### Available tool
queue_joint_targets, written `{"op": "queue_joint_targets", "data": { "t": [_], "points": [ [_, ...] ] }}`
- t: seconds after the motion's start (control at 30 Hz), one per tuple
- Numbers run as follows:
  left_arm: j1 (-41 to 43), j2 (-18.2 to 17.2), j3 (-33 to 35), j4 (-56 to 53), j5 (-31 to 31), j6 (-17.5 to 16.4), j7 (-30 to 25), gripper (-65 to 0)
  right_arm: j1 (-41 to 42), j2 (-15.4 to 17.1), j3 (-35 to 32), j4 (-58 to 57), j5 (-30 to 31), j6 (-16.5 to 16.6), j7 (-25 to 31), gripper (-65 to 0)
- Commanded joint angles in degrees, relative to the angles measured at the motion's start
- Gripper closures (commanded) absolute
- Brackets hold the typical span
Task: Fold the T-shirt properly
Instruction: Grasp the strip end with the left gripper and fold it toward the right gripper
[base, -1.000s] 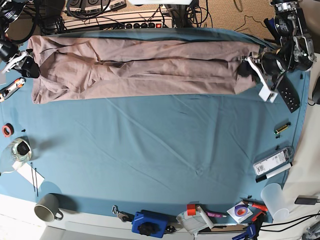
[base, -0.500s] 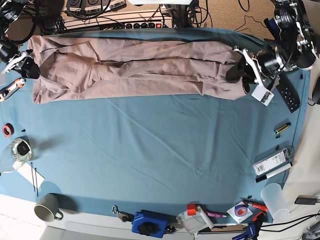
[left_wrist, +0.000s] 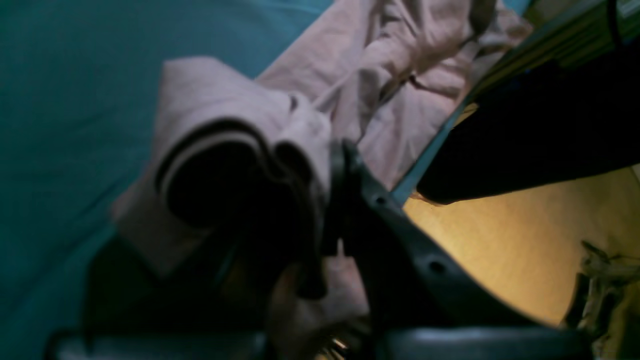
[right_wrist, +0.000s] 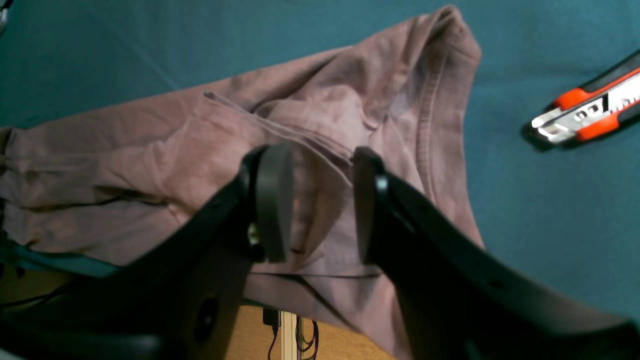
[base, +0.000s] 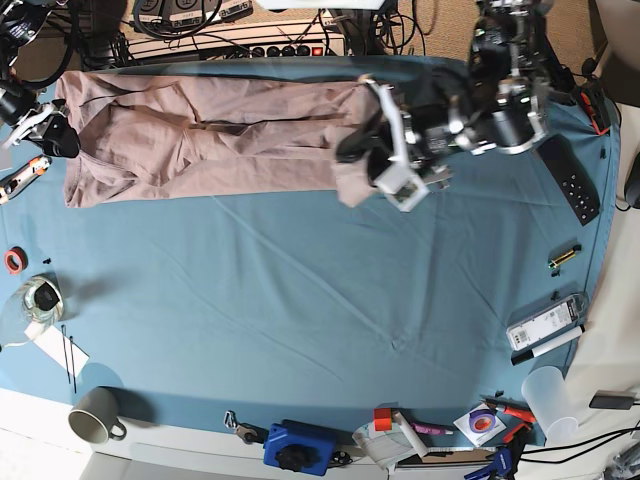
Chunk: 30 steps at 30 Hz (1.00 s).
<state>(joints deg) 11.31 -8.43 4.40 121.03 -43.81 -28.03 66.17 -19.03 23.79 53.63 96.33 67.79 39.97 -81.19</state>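
Note:
The mauve-tan T-shirt (base: 200, 135) lies as a long band along the far edge of the teal cloth (base: 320, 290). My left gripper (base: 357, 150) is shut on the shirt's right end, which it holds lifted and doubled back over the band's right part. In the left wrist view the hem (left_wrist: 215, 100) bunches between the dark fingers (left_wrist: 360, 200). At the collar end, my right gripper (base: 55, 135) hovers open. Its pads (right_wrist: 272, 200) stand apart high above the shirt (right_wrist: 150, 150), near the ribbed neck.
An orange box cutter (right_wrist: 590, 107) lies on the cloth beside the collar. A black remote (base: 567, 180) sits at the right edge. A mug (base: 95, 415), tape roll (base: 40, 298), blue tool (base: 300, 445) and plastic cup (base: 550, 400) line the near and side edges.
The left arm has swung left from the table's right end to about the middle, dragging the shirt's right end with it. The right arm has stayed put.

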Motion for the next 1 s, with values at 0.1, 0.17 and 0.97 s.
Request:
{"op": "queue_joint_targets", "data": {
  "t": [0.1,0.17,0.97],
  "points": [
    [-4.0,3.7,7.2,-3.0,3.4,-0.1,-2.8,0.0,0.1,1.4,0.7,0.9,1.4,0.0,1.2,-20.8],
    [-5.2,5.7,10.0,-4.9,5.3,-0.1,-3.1,0.0,0.1,1.4,0.7,0.9,1.4,0.0,1.2,-20.8],
    [-8.6,15.7,20.5,-12.9,25.1,13.1,-8.2,-35.0,0.1,1.4,0.7,0.9,1.4,0.0,1.2,-20.8]
  ]
}}
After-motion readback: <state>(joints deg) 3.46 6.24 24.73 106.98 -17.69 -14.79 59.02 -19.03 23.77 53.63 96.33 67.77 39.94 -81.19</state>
